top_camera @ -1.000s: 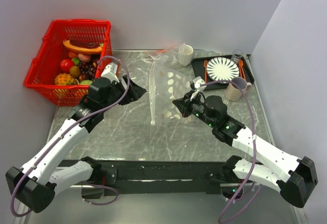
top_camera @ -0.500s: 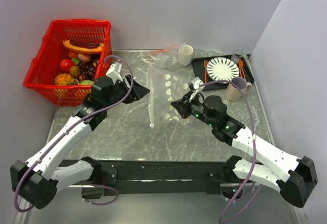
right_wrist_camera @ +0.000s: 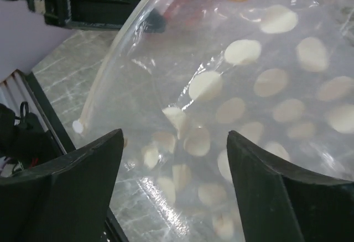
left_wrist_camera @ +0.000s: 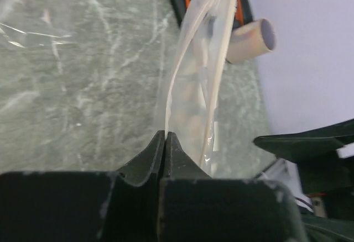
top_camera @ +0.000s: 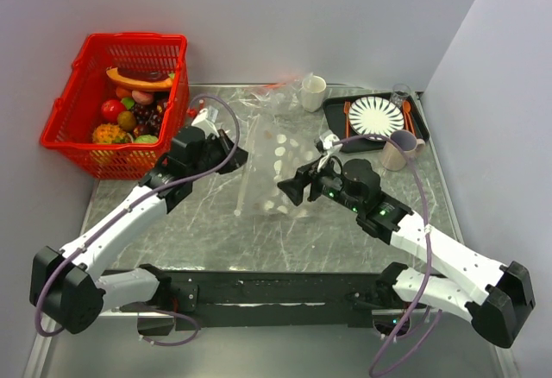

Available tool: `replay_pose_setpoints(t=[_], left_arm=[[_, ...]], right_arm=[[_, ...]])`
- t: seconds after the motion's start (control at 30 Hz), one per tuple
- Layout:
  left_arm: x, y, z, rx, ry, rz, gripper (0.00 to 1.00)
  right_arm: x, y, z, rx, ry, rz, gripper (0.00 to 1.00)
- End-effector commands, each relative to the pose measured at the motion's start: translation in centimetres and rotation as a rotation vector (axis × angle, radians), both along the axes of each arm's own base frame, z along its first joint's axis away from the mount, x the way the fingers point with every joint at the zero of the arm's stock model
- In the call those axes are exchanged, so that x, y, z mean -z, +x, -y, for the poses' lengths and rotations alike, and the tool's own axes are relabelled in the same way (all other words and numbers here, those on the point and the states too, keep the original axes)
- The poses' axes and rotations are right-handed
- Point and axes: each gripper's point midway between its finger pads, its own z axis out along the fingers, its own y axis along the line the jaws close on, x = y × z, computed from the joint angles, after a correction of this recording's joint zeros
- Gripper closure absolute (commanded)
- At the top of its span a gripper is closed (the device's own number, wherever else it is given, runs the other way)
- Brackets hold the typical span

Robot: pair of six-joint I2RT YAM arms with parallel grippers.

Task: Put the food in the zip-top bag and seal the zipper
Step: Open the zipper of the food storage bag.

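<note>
The zip-top bag (top_camera: pixel 280 166) is clear plastic with cream spots and hangs from my left gripper above the table's middle. Its zipper (top_camera: pixel 244 166) is a pale strip along the left edge. My left gripper (top_camera: pixel 231 150) is shut on that strip; in the left wrist view the jaws (left_wrist_camera: pixel 165 135) pinch the zipper (left_wrist_camera: pixel 177 76), and the bag (left_wrist_camera: pixel 207 59) rises away from them. My right gripper (top_camera: pixel 289 191) stands open at the bag's right side. In the right wrist view its fingers (right_wrist_camera: pixel 174 134) straddle the spotted bag (right_wrist_camera: pixel 238 109) without touching it. The food (top_camera: pixel 121 115) sits in the red basket.
The red basket (top_camera: pixel 65 123) stands at the back left. Another crumpled clear bag (top_camera: pixel 272 93) and a white cup (top_camera: pixel 312 93) are at the back. A striped plate (top_camera: pixel 375 117) on a black tray, a glass (top_camera: pixel 399 95) and a mug (top_camera: pixel 397 149) are at the back right.
My left gripper moved right onto the bag's zipper edge and shut on it. My right gripper let go of the bag and opened. The bag's left edge swung leftward.
</note>
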Motion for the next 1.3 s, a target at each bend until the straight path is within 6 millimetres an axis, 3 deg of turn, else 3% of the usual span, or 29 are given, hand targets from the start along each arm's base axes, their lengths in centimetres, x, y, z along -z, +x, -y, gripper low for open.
replay_pose_setpoints(t=[0.0, 0.03, 0.13, 0.23, 0.27, 0.33, 0.57, 0.73, 1.07, 1.27], left_arm=[[-2.7, 0.9, -1.5, -0.089, 0.097, 0.135, 0.99], [-2.4, 0.8, -1.7, -0.105, 0.117, 0.134, 0.99], [-2.1, 0.5, -1.2, -0.105, 0.150, 0.150, 0.99], [-2.4, 0.1, -0.4, -0.111, 0.176, 0.176, 0.99], [-2.3, -0.1, -0.2, -0.111, 0.194, 0.178, 0.99], [-2.0, -0.3, 0.4, -0.117, 0.221, 0.181, 0.99], [-2.7, -0.9, 1.6, -0.084, 0.184, 0.187, 0.99], [-4.1, -1.4, 2.1, -0.061, 0.128, 0.211, 0.99], [-6.7, -2.5, 2.3, -0.011, 0.081, 0.267, 0.99], [-8.3, -3.0, 2.6, 0.014, 0.047, 0.288, 0.99]], right_arm=[[-3.3, 1.0, 0.3, 0.066, 0.026, -0.028, 0.17], [-4.8, 1.0, 0.0, 0.061, 0.048, -0.023, 0.20], [-6.7, 0.7, -0.9, 0.035, 0.105, -0.060, 0.30], [-8.4, 0.7, -2.1, 0.006, 0.175, -0.099, 0.40], [-8.1, 1.0, -2.8, 0.000, 0.187, -0.135, 0.45], [-8.9, 1.1, -3.8, -0.025, 0.214, -0.160, 0.46], [-7.2, 2.2, -7.0, -0.061, 0.155, -0.291, 0.46], [-6.0, 2.2, -7.1, -0.041, 0.140, -0.322, 0.53], [-3.4, 3.5, -7.4, 0.021, 0.063, -0.391, 0.44], [-3.7, 3.2, -7.9, -0.012, 0.083, -0.392, 0.42]])
